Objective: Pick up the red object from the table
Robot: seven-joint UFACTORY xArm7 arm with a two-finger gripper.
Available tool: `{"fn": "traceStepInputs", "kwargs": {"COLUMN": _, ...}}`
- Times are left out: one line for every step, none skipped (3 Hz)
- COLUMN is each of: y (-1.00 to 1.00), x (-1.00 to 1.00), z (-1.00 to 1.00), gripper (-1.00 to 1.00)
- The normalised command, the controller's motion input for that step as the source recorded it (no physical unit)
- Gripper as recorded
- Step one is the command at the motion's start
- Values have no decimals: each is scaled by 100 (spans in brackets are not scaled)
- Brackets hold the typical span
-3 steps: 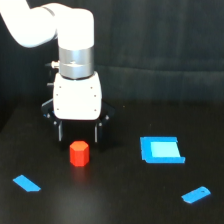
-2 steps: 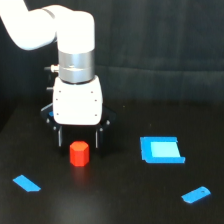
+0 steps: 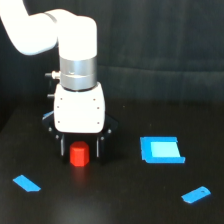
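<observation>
The red object [image 3: 79,155] is a small stubby red-orange block that stands on the black table [image 3: 125,200], left of centre. My gripper [image 3: 80,149] hangs straight down from the white arm and straddles the block. One dark finger [image 3: 62,147] is on the block's left and the other on its right. A small gap shows on each side, so the jaws are open around it. The block's top is visible just below the white gripper body.
A flat blue square piece [image 3: 161,150] lies to the exterior view's right of the gripper. A small blue strip [image 3: 26,183] lies at the front left and another [image 3: 196,194] at the front right. A dark curtain [image 3: 160,50] hangs behind the table.
The gripper has come down over the red block, so its fingers now flank the block instead of hanging above and behind it. The block and the blue pieces have not moved.
</observation>
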Motion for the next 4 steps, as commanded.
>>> {"fn": "traceStepInputs", "kwargs": {"y": 10, "x": 14, "z": -8, "gripper": -99}}
{"fn": "traceStepInputs", "kwargs": {"y": -1, "x": 12, "z": -8, "gripper": -99}}
{"fn": "traceStepInputs", "kwargs": {"y": 8, "x": 12, "z": 7, "gripper": -92}}
{"fn": "traceStepInputs", "kwargs": {"y": 1, "x": 18, "z": 0, "gripper": -94}}
